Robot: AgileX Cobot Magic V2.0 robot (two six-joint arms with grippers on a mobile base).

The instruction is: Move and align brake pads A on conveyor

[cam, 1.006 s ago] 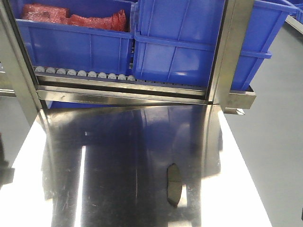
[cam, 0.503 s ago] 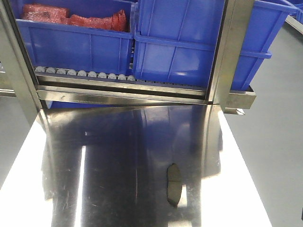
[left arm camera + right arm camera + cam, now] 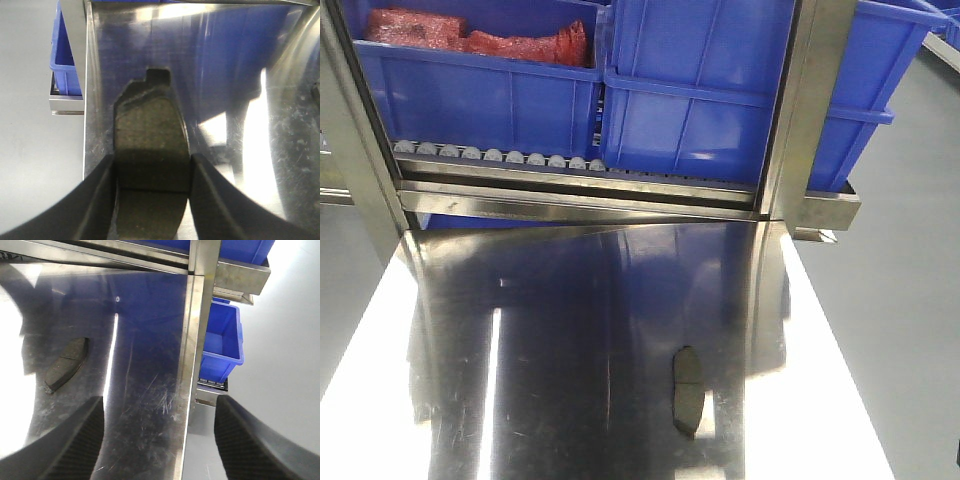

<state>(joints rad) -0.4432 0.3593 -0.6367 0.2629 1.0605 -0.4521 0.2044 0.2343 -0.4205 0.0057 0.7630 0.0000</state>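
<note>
My left pincer [image 3: 152, 167] clamps one pad [image 3: 150, 125] across its middle, over the table's [image 3: 220, 75] edge; a quick swing could twist it loose onto the floor [image 3: 30, 125]. My right pincer [image 3: 157, 420] gapes empty near another pad [image 3: 65, 362] on the table. A roller conveyor is in sight.

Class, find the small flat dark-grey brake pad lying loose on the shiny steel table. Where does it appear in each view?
Front view: the brake pad lies lower centre-right, lengthwise up the picture.
Right wrist view: the brake pad is left of centre, tilted.
Left wrist view: not clearly in it; the left gripper holds a second brake pad.
Shared landmark: the shiny steel table.
</note>
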